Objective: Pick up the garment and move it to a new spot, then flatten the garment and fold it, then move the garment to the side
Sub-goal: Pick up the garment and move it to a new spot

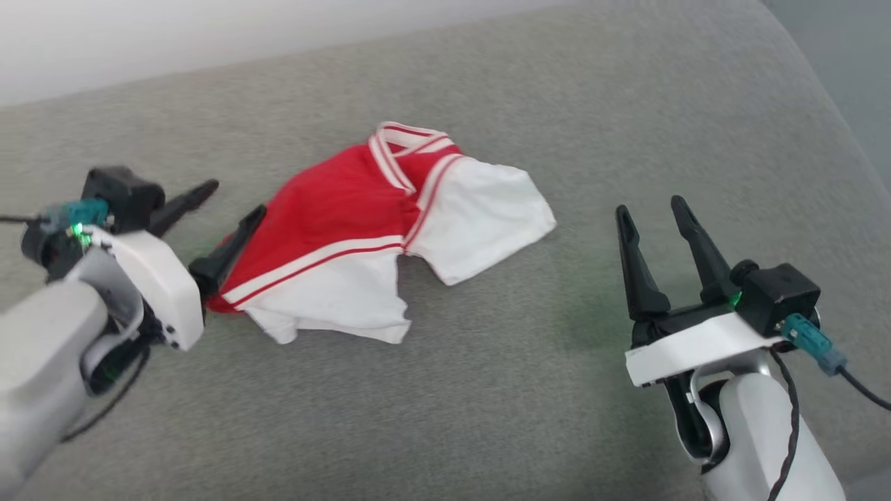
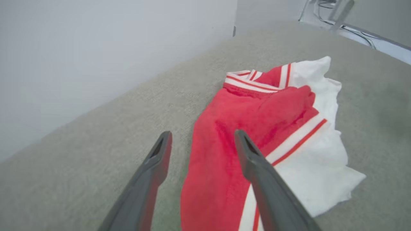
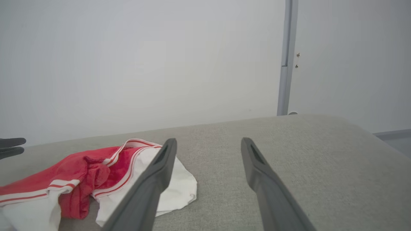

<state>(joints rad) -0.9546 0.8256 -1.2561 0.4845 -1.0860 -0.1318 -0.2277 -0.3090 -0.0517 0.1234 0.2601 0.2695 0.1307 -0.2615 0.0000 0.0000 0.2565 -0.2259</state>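
- Garment lies crumpled on the grey cushion. Red body is bunched and not flat.
- Two white sleeves splay out on the garment's near and right sides. Striped collar sits at its far end.
- Left gripper is at the garment's left edge, fingers spread wide, nothing clamped between them.
- Left wrist view: left gripper straddles the garment's red edge. One finger is over the red cloth, the other over bare cushion just beside it. Can't tell if the finger touches the cloth.
- Right gripper is well apart from the garment, off its right side, fingers wide and empty.
- Right wrist view: right gripper points past the garment, white sleeve nearest it. Left gripper's dark tips show just beyond the garment's far side.
- Pale wall stands behind the garment.
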